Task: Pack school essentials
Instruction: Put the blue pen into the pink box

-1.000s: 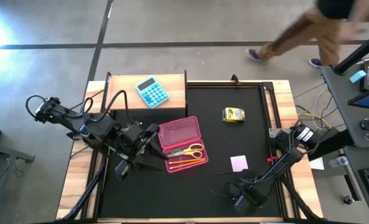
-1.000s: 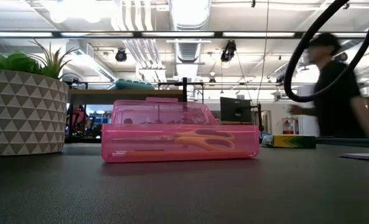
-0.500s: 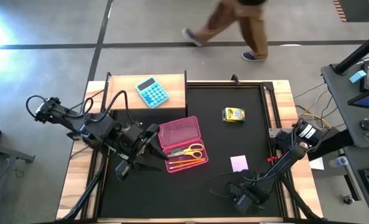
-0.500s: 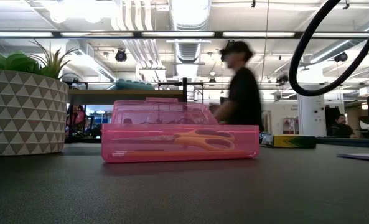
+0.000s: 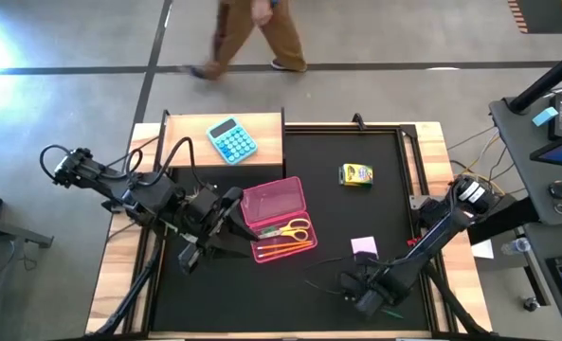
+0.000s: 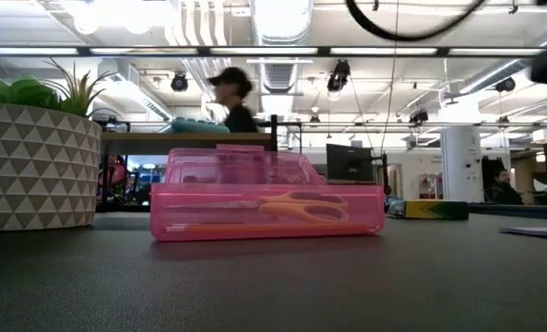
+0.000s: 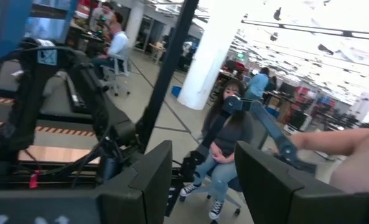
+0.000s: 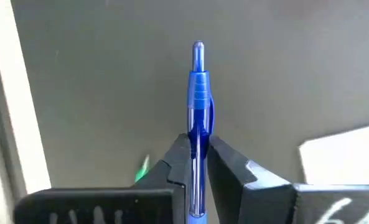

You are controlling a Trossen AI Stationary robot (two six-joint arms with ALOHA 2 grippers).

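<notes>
Right hand [image 8: 196, 163] clamps a blue pen [image 8: 197, 106] between its fingers near the front edge of the table [image 5: 394, 170], close beside the white note pad [image 5: 364, 248]; a green pen [image 8: 141, 168] lies just in front of it on the mat. Carrying the pen well likely means lifting it clear, swinging it over to the open pink case [image 5: 279, 220] where the yellow-handled scissors [image 5: 290, 230] and orange pencils [image 5: 282, 248] already lie, and lining it up along the tray before letting go. Left hand [image 5: 231, 210], fingers parted, waits at the case's edge. Yellow crayon box [image 5: 355, 175] sits apart toward the back.
</notes>
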